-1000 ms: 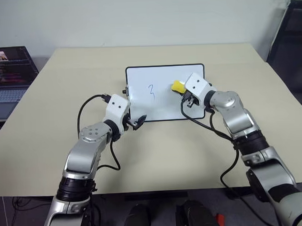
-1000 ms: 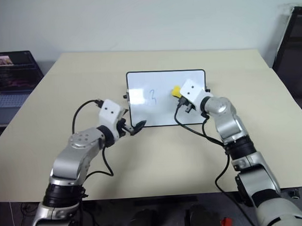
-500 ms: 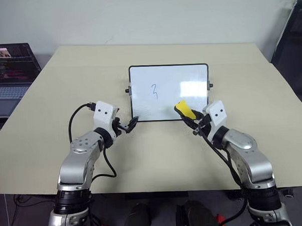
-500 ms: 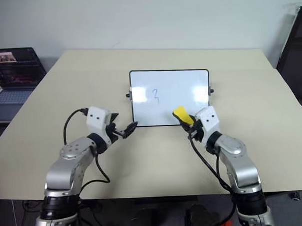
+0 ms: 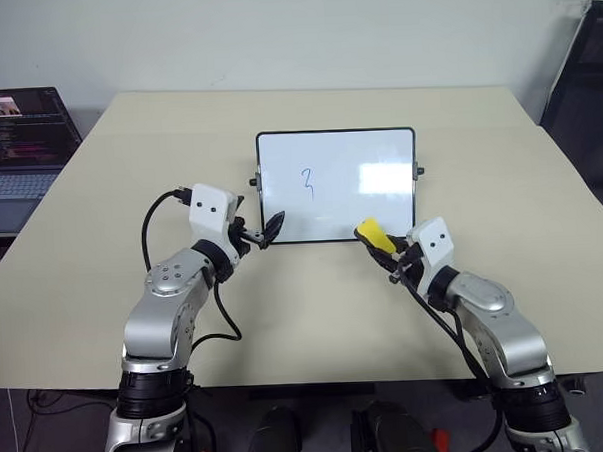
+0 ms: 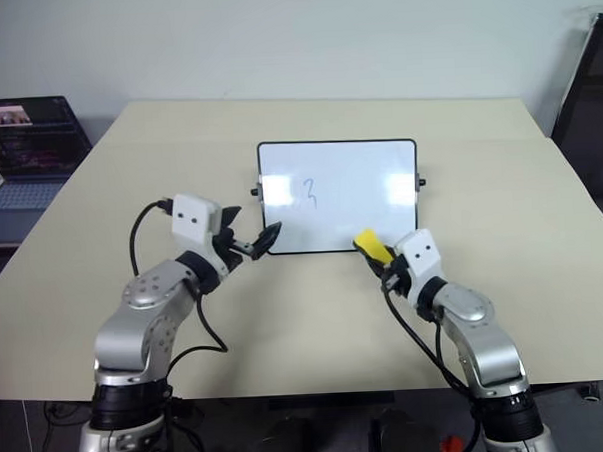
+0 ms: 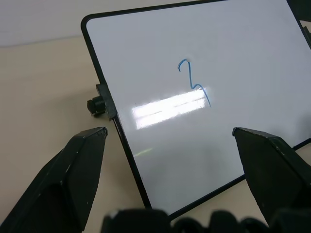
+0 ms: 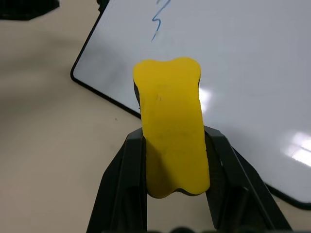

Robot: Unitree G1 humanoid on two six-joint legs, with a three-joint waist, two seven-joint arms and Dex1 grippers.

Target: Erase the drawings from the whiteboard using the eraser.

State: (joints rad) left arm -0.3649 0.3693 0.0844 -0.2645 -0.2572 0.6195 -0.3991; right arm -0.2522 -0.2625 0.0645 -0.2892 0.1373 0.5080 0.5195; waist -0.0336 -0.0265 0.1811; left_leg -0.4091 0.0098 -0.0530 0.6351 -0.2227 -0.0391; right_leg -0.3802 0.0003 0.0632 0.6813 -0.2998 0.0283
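The whiteboard (image 5: 361, 208) stands tilted at mid-table, black-framed, and the drawings (image 5: 307, 183) are a small blue squiggle left of its centre, seen closer in the left wrist view (image 7: 194, 82). The yellow eraser (image 5: 372, 234) sits between the fingers of my right gripper (image 5: 384, 246), which is shut on it just in front of the board's near right edge. In the right wrist view the eraser (image 8: 171, 126) points at the board's lower edge. My left gripper (image 5: 273, 227) is open at the board's near left corner, its fingers (image 7: 82, 165) spread wide with nothing between them.
A small black knob (image 5: 253, 180) juts from each side of the board. An open laptop (image 5: 17, 138) sits off the table's left side, and a dark chair-like object (image 5: 580, 74) stands at the right. The beige table (image 5: 315, 315) extends around the board.
My right gripper has drawn back and down with the eraser, from over the board's right part to in front of its near edge. The left gripper has lifted slightly toward the board's corner.
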